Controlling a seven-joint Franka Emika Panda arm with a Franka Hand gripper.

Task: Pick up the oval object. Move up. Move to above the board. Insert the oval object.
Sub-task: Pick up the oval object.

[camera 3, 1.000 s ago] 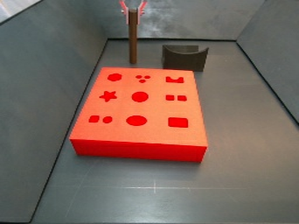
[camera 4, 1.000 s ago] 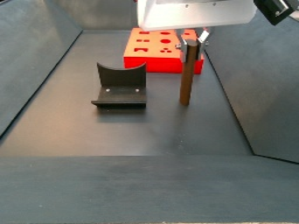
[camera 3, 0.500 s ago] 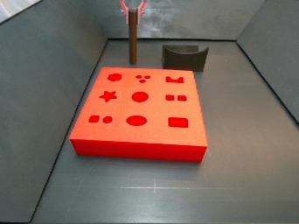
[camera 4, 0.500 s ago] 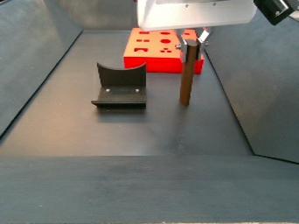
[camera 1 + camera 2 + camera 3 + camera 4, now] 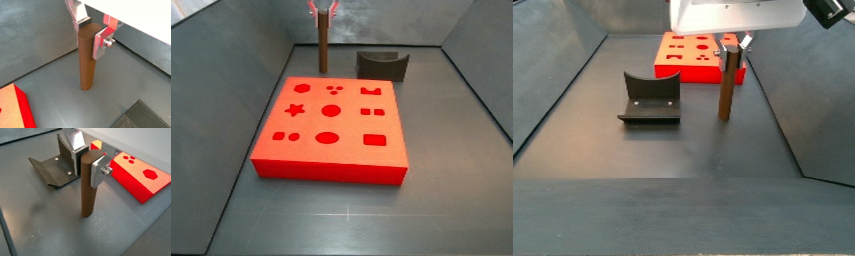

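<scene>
The oval object [image 5: 87,60], a slim brown peg, stands upright on the grey floor. My gripper [image 5: 92,35] is shut on its top end, one silver finger on each side, in both wrist views [image 5: 87,163]. In a side view the oval object [image 5: 322,50] is just behind the far left corner of the board [image 5: 352,100], with the gripper [image 5: 321,12] above it. The board is a flat red slab with several shaped cut-outs. From the opposite side view the oval object [image 5: 726,85] stands in front of the board [image 5: 694,75], under the gripper [image 5: 734,45].
The dark fixture [image 5: 382,64] stands on the floor behind the board's far right corner, and it also shows close beside the peg [image 5: 57,165] [image 5: 649,98]. Grey walls [image 5: 251,40] enclose the floor on both sides.
</scene>
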